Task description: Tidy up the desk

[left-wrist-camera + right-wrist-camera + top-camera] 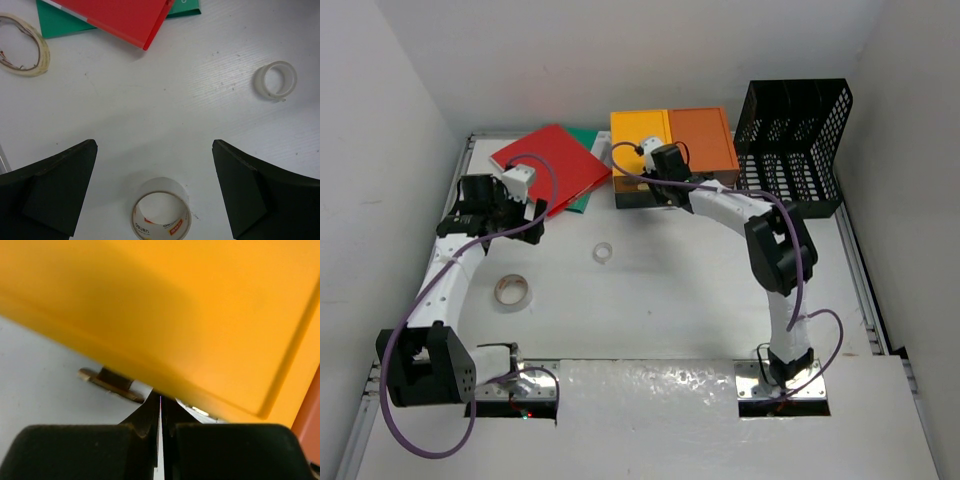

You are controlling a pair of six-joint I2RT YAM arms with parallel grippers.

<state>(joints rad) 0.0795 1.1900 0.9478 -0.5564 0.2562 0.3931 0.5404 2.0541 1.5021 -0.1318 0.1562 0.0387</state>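
Observation:
The white desk (670,300) carries a red folder (548,162) lying on a green folder (582,198) at the back left. A wide tape roll (512,292) and a small clear roll (604,252) lie on the desk. My left gripper (480,205) hangs above the desk, wide open and empty. In the left wrist view the printed tape roll (161,215) lies below and between the fingers (60,185), not touched. My right gripper (655,185) is shut, with its tips (161,402) against the lower front edge of the yellow-and-orange drawer box (190,305).
The drawer box (670,140) stands at the back centre, with a black mesh file rack (795,140) to its right. In the left wrist view a flat masking tape ring (22,45) lies near the folders (125,17), and the small clear roll (275,80) lies to the right.

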